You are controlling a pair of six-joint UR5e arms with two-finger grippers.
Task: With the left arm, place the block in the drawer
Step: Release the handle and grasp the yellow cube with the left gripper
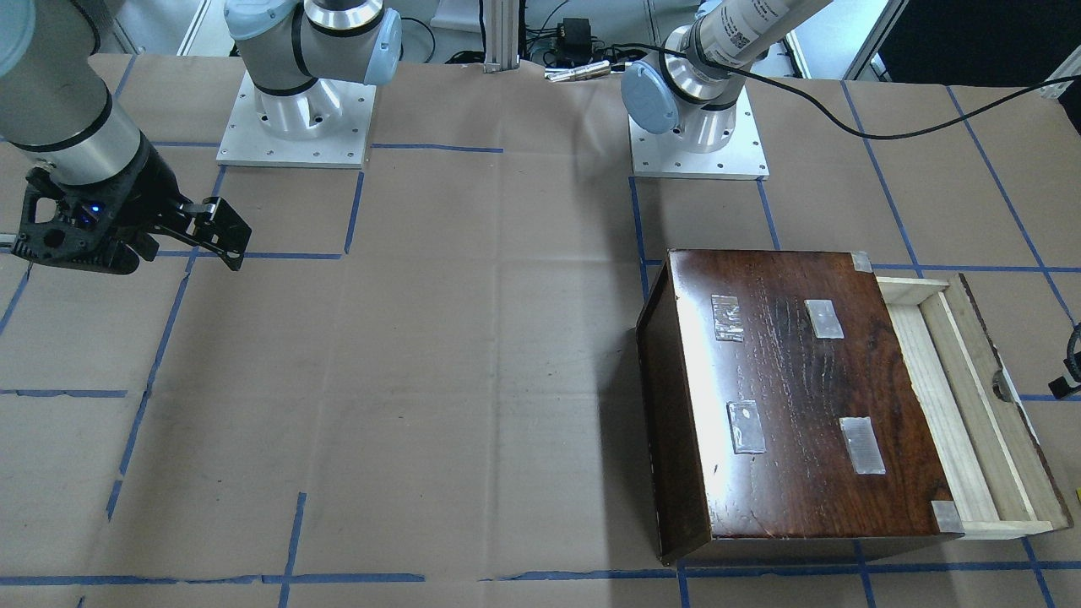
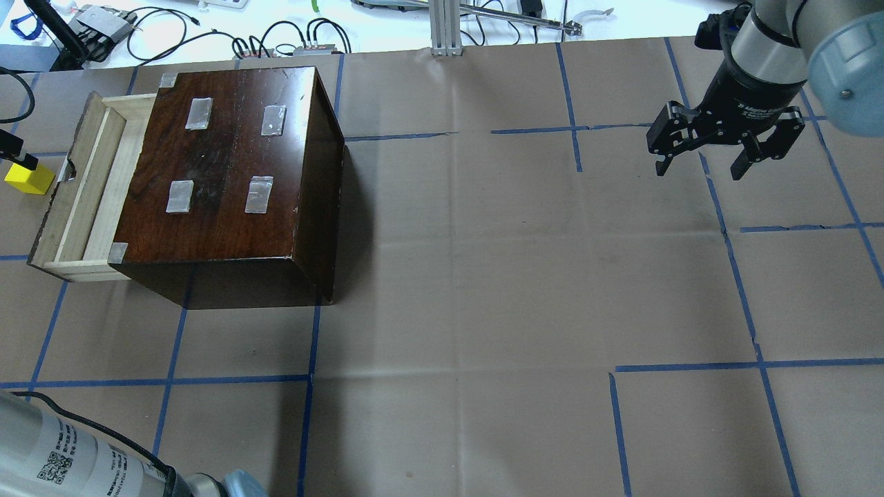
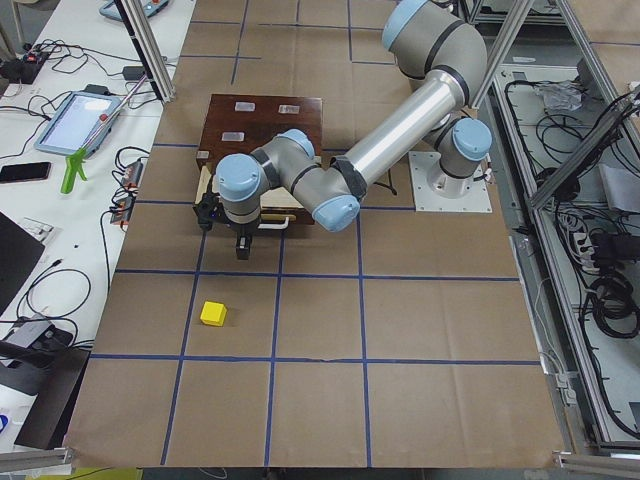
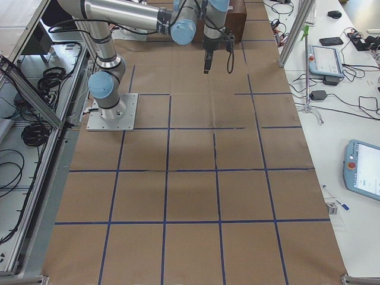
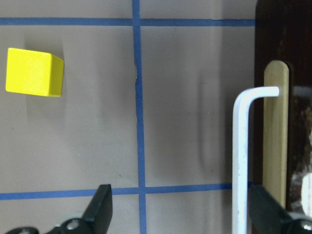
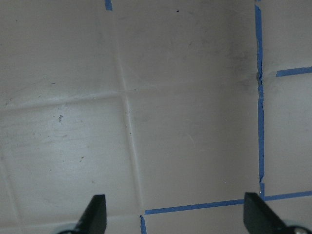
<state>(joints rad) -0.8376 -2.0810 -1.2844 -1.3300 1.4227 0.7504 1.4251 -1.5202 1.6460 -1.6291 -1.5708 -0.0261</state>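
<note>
The yellow block (image 2: 29,178) lies on the paper-covered table just outside the drawer's dark front, also in the left view (image 3: 213,313). The drawer (image 2: 76,200) is pulled out of the dark-brown cabinet (image 2: 228,166), and its pale wood tray holds nothing that I can see. My left gripper (image 5: 185,214) is open and empty. It hovers by the drawer front, and the block (image 5: 34,73) sits ahead of it and apart from it. My right gripper (image 2: 701,166) is open and empty above the far side of the table.
A white bent rod (image 5: 241,156) stands in front of the drawer's dark front, close to my left gripper's finger (image 5: 273,214). Blue tape lines grid the brown paper. Cables and devices (image 2: 276,41) lie beyond the table's far edge.
</note>
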